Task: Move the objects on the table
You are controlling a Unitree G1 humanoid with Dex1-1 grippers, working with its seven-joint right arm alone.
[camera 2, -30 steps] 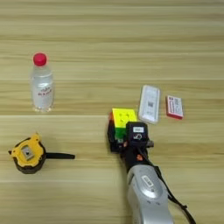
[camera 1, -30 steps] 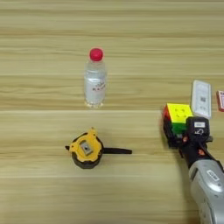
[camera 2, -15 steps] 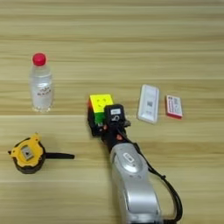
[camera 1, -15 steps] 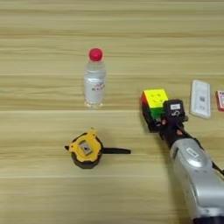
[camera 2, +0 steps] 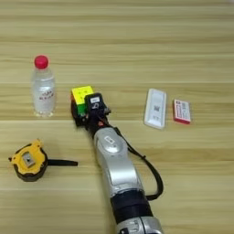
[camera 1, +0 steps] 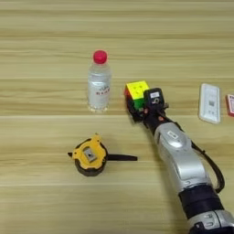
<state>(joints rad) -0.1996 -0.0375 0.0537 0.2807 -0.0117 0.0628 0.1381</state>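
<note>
**Cube in the pincer, close by the bottle**

The right gripper [camera 1: 137, 106] has its black fingers closed around the multicoloured puzzle cube [camera 1: 136, 92], which sits mid-table, just beside the clear bottle with the red cap [camera 1: 99, 82] and not touching it. The silver forearm [camera 2: 114, 167] reaches in from the table's near edge. Nearer that edge, toward the left, lies the yellow-black tape measure [camera 1: 90, 156], strap trailing right. Over toward the right edge rests the flat white device [camera 2: 155, 108].

The danger here, as I judge it, is that bottle: tall, narrow, upright. Push the cube any further left and it could tip and roll. The grip looks to take the cube low down, so a quick swing might twist it loose.

The right eye view shows the small red-white box [camera 2: 182, 111] whole, beside the white device; the left eye view catches only a sliver at its edge.
</note>
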